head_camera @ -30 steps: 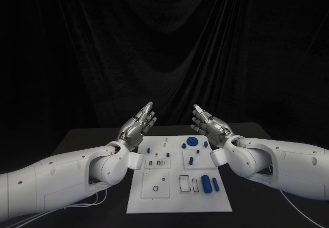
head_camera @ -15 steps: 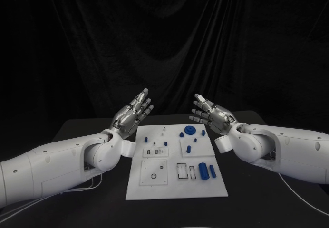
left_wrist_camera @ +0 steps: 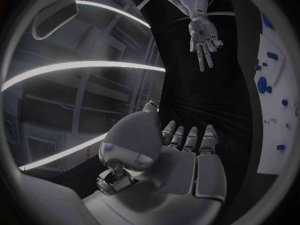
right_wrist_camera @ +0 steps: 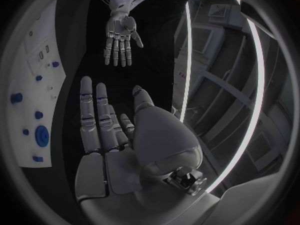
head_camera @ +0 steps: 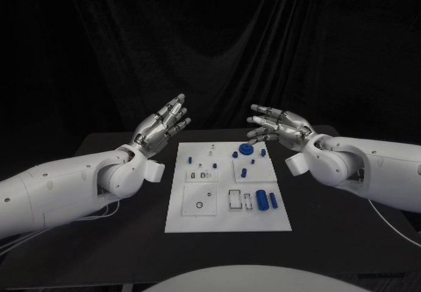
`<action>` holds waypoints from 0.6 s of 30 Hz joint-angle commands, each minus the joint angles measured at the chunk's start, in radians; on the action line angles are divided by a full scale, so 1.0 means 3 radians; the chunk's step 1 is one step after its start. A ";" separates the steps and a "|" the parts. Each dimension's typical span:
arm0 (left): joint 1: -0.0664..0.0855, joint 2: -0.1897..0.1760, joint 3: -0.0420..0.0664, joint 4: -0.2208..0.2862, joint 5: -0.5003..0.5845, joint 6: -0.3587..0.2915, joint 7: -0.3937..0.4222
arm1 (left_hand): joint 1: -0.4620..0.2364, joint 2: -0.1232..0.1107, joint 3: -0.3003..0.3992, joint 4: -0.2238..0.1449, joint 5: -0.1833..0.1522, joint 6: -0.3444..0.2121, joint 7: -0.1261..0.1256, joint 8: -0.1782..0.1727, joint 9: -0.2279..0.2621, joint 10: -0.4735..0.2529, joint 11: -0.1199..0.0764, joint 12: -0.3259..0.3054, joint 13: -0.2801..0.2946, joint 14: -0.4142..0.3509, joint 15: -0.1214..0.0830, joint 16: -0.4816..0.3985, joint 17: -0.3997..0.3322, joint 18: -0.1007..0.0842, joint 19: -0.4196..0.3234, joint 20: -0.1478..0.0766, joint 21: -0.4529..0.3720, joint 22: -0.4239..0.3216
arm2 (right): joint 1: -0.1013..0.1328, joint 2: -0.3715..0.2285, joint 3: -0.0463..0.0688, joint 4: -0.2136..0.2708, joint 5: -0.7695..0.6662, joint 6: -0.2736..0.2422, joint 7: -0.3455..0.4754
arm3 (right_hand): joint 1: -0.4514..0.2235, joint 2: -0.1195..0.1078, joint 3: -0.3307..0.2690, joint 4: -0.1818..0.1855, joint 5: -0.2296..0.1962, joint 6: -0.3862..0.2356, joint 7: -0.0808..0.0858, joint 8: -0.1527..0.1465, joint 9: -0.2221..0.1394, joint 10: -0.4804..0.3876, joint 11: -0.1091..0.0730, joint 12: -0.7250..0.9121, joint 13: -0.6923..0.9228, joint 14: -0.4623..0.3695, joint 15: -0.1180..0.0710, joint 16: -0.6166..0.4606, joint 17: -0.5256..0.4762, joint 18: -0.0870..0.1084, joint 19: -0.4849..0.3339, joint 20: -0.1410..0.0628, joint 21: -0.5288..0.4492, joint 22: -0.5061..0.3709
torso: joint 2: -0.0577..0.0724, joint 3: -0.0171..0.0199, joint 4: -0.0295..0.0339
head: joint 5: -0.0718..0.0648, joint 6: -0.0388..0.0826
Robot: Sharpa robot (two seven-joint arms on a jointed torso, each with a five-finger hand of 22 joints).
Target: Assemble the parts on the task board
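Task barely begun, by the look of it: blue parts (head_camera: 260,199) lay loose on task board (head_camera: 228,222) mid-counter (head_camera: 105,243), several slots unfilled. Most of assembly left. Left hand (head_camera: 160,126) & right hand (head_camera: 279,129) raised above board's far end, one each side, left fingers (head_camera: 178,106) spread, some right fingers bent, gripping nothing. Board & parts below & between hands, well apart from both, untouched.

right hand (right_wrist_camera: 109,135) partly open, some fingers bent; left hand (right_wrist_camera: 122,37) open opposite; board (right_wrist_camera: 31,85) edge with blue parts (right_wrist_camera: 42,135).
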 commanded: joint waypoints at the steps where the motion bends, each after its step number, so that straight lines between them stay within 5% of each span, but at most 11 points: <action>1: -0.0002 -0.0042 0.0003 0.0008 -0.0199 0.0014 0.0278 | 0.0103 -0.0029 0.0009 -0.0007 0.0061 0.0134 0.0053 0.0043 0.0021 0.0099 0.0084 0.0078 0.0036 0.0071 0.0035 0.0046 0.0024 0.0064 0.0053 0.0054 0.0043 0.0020 | 0.0076 -0.0016 0.0006 -0.0014 -0.0946 -0.0193 -0.0129 | 0.0242 -0.0053 0.0100 -0.0169 0.0012 0.0448 0.0071 0.0093 0.0061 0.0328 -0.0113 0.0027 -0.0053 0.0434 -0.0164 0.0115 0.0027 0.0025 0.0286 -0.0178 0.0313 0.0174 | 0.0011 -0.0003 0.0004 | 0.0018 -0.0113; 4: -0.0001 -0.0077 0.0003 -0.0017 -0.0358 -0.0034 0.0318 | 0.0323 -0.0087 0.0021 -0.0002 0.0180 0.0272 0.0123 0.0064 0.0031 0.0238 0.0128 0.0204 0.0065 0.0187 0.0039 0.0116 0.0044 0.0064 0.0120 0.0063 0.0084 0.0032 | 0.0159 -0.0027 0.0006 -0.0021 -0.1474 -0.0292 -0.0301 | 0.0338 -0.0116 0.0167 -0.0205 0.0017 0.0844 0.0077 0.0119 0.0088 0.0547 -0.0167 -0.0127 -0.0064 0.0689 -0.0245 0.0099 0.0027 0.0022 0.0313 -0.0263 0.0598 0.0384 | 0.0050 0.0000 0.0000 | 0.0044 -0.0113; 6: -0.0001 -0.0108 0.0003 -0.0024 -0.0472 -0.0081 0.0353 | 0.0442 -0.0099 0.0039 -0.0010 0.0314 0.0336 0.0177 0.0070 0.0037 0.0273 0.0134 0.0259 0.0071 0.0215 0.0029 0.0131 0.0047 0.0066 0.0139 0.0063 0.0094 0.0032 | 0.0225 -0.0026 0.0006 -0.0027 -0.1837 -0.0326 -0.0465 | 0.0379 -0.0151 0.0216 -0.0211 0.0023 0.1276 0.0148 0.0192 0.0141 0.0696 -0.0199 -0.0216 -0.0064 0.0838 -0.0289 0.0157 0.0068 0.0027 0.0326 -0.0299 0.0794 0.0534 | 0.0060 0.0002 0.0001 | 0.0040 -0.0113; 10: -0.0001 -0.0170 0.0003 -0.0015 -0.0663 -0.0176 0.0400 | 0.0651 -0.0132 0.0085 -0.0012 0.0534 0.0422 0.0203 0.0074 0.0043 0.0338 0.0164 0.0359 0.0085 0.0258 0.0025 0.0153 0.0053 0.0067 0.0176 0.0067 0.0116 0.0033 | 0.0350 -0.0024 0.0006 -0.0019 -0.2581 -0.0295 -0.0832 | 0.0407 -0.0239 0.0351 -0.0173 0.0027 0.1351 0.0089 0.0084 0.0114 0.0840 -0.0189 -0.0433 -0.0063 0.0927 -0.0312 0.0261 0.0154 0.0023 0.0234 -0.0315 0.1062 0.0780 | 0.0091 0.0005 0.0006 | 0.0015 -0.0113; 11: -0.0001 -0.0185 0.0003 -0.0009 -0.0712 -0.0201 0.0408 | 0.0817 -0.0155 0.0144 -0.0041 0.0731 0.0424 0.0179 0.0063 0.0041 0.0332 0.0177 0.0388 0.0083 0.0266 0.0032 0.0155 0.0052 0.0066 0.0188 0.0072 0.0121 0.0030 | 0.0379 -0.0024 0.0006 -0.0013 -0.2783 -0.0272 -0.0931 | 0.0405 -0.0257 0.0381 -0.0163 0.0029 0.1369 0.0073 0.0074 0.0112 0.0858 -0.0188 -0.0464 -0.0062 0.0933 -0.0314 0.0290 0.0175 0.0023 0.0225 -0.0319 0.1111 0.0825 | 0.0102 0.0008 0.0006 | 0.0032 -0.0113; 13: -0.0001 -0.0225 0.0003 0.0015 -0.0824 -0.0248 0.0421 | 0.0962 -0.0172 0.0221 -0.0089 0.0917 0.0435 0.0159 0.0060 0.0042 0.0327 0.0172 0.0411 0.0084 0.0271 0.0027 0.0154 0.0053 0.0066 0.0196 0.0071 0.0125 0.0027 | 0.0444 -0.0020 0.0006 0.0002 -0.3262 -0.0225 -0.1151 | 0.0400 -0.0342 0.0480 -0.0143 0.0024 0.1424 0.0058 0.0039 0.0108 0.0840 -0.0196 -0.0578 -0.0055 0.0872 -0.0305 0.0347 0.0232 0.0026 0.0116 -0.0323 0.1223 0.0954 | 0.0143 0.0015 0.0008 | 0.0054 -0.0113; 16: -0.0001 -0.0275 0.0003 0.0060 -0.0945 -0.0301 0.0435 | 0.1032 -0.0190 0.0265 -0.0104 0.0949 0.0454 0.0161 0.0062 0.0044 0.0337 0.0181 0.0433 0.0086 0.0275 0.0023 0.0155 0.0053 0.0066 0.0199 0.0068 0.0127 0.0026 | 0.0540 -0.0017 0.0006 0.0030 -0.3971 -0.0157 -0.1436 | 0.0368 -0.0441 0.0618 -0.0105 0.0032 0.1440 -0.0056 -0.0009 0.0101 0.0845 -0.0224 -0.0662 -0.0056 0.0886 -0.0334 0.0527 0.0348 -0.0022 0.0233 -0.0330 0.1553 0.1390 | 0.0202 0.0016 0.0010 | 0.0070 -0.0113; 18: 0.0000 -0.0296 0.0003 0.0085 -0.0984 -0.0322 0.0441 | 0.1065 -0.0201 0.0289 -0.0115 0.0978 0.0455 0.0162 0.0061 0.0044 0.0338 0.0184 0.0440 0.0087 0.0278 0.0019 0.0156 0.0053 0.0066 0.0203 0.0068 0.0129 0.0026 | 0.0578 -0.0028 0.0006 0.0050 -0.4303 -0.0134 -0.1550 | 0.0295 -0.0528 0.0731 -0.0021 0.0026 0.1485 -0.0078 -0.0025 0.0105 0.0888 -0.0238 -0.0711 -0.0056 0.0855 -0.0357 0.0710 0.0463 -0.0070 0.0338 -0.0333 0.1772 0.1704 | 0.0244 0.0010 0.0024 | 0.0063 -0.0113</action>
